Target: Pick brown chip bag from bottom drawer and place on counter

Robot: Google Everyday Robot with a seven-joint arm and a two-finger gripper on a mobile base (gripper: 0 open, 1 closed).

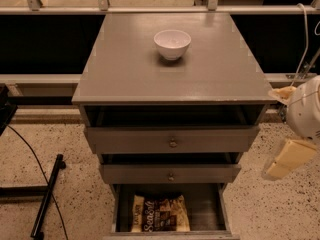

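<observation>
The brown chip bag (pixel 160 214) lies flat on the floor of the bottom drawer (pixel 212 211), which is pulled open at the foot of the cabinet. Its white "Sea Salt" lettering faces up. The counter (pixel 125 69) is the grey top of the cabinet. My gripper (pixel 274 133) hangs at the right edge of the view, beside the cabinet's right side at the height of the upper drawers. It is open and empty, well above and to the right of the bag.
A white bowl (pixel 172 44) stands on the counter toward the back middle. The two upper knobbed drawers (pixel 172 140) stick out slightly. A black stand and cable (pixel 47 196) lie on the speckled floor to the left. A rail runs behind the cabinet.
</observation>
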